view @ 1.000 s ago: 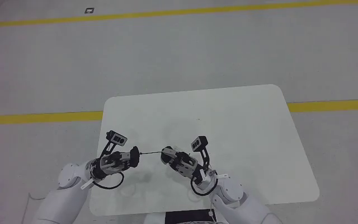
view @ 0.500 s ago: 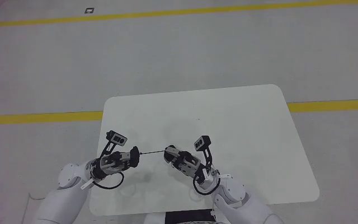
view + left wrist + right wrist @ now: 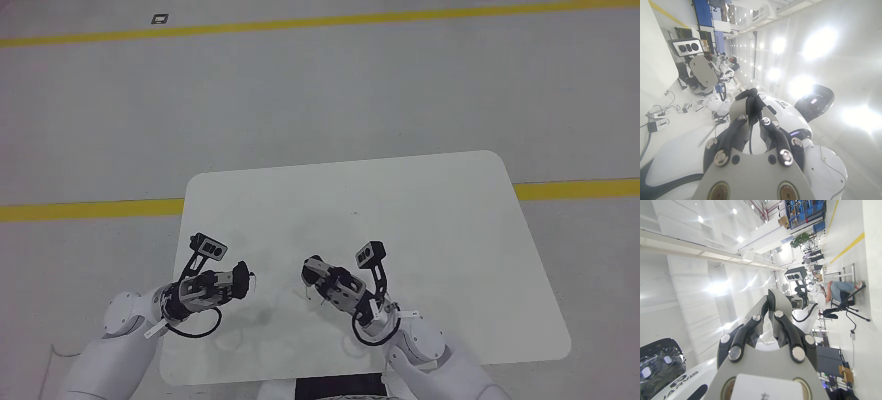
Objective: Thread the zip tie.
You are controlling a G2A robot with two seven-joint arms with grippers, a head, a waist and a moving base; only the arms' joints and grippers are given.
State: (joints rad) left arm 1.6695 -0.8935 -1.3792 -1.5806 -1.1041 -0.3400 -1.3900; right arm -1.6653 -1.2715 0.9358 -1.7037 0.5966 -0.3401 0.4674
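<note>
The black zip tie (image 3: pixel 753 106) is pinched in my left gripper (image 3: pixel 751 94), which is shut on it. The tie's head end sticks out at the fingertips and a thin loop hangs back between the fingers. From above, the left gripper (image 3: pixel 243 280) hovers over the near left part of the white table (image 3: pixel 420 200). My right gripper (image 3: pixel 311 270) faces it across a small gap. In the right wrist view, the right gripper (image 3: pixel 770 295) has its fingers pressed together and I see no tie between them. No strand joins the two grippers.
The table's far and right areas are bare. Its near edge lies just below both arms. Beyond the table is grey floor with yellow lines.
A black strand stretched between the two grippers in both earlier frames; now it no longer spans the gap. The right gripper has drawn away to the right, and the left has stayed put.
</note>
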